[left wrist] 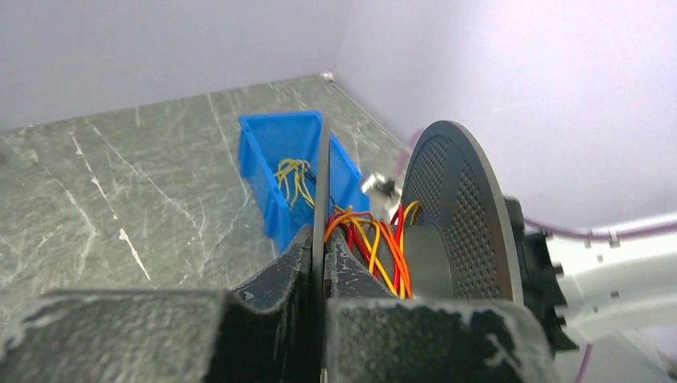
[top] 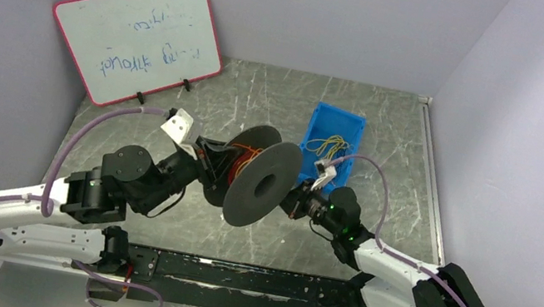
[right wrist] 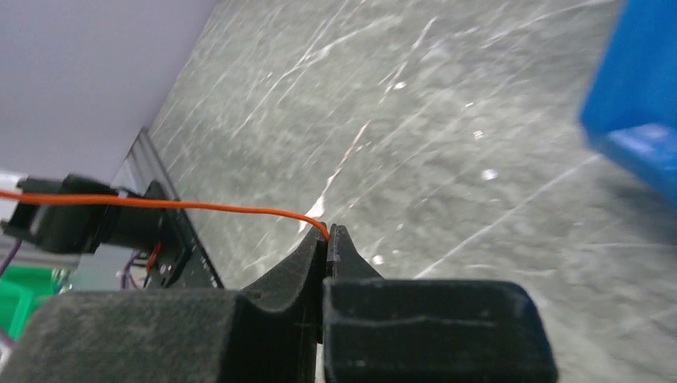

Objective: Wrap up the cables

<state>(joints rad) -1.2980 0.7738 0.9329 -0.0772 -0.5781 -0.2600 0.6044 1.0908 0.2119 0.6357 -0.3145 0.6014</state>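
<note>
The dark grey two-disc spool [top: 257, 180] is held on edge above the table's middle. My left gripper [top: 210, 161] is shut on the rim of the thin far disc [left wrist: 321, 183], with one finger on each side. Orange, red and yellow cables [left wrist: 375, 239] lie looped round the hub between that disc and the perforated disc [left wrist: 459, 215]. My right gripper [top: 292, 199] is just right of the spool. In the right wrist view its jaws [right wrist: 327, 237] are shut on one orange cable [right wrist: 199, 205], which runs off taut to the left.
A blue bin [top: 330, 143] behind the spool holds loose yellow cables [left wrist: 294, 175]; its corner also shows in the right wrist view [right wrist: 639, 104]. A pink-framed whiteboard [top: 137, 37] leans on the far-left wall. A black rail [top: 246, 280] runs along the near edge.
</note>
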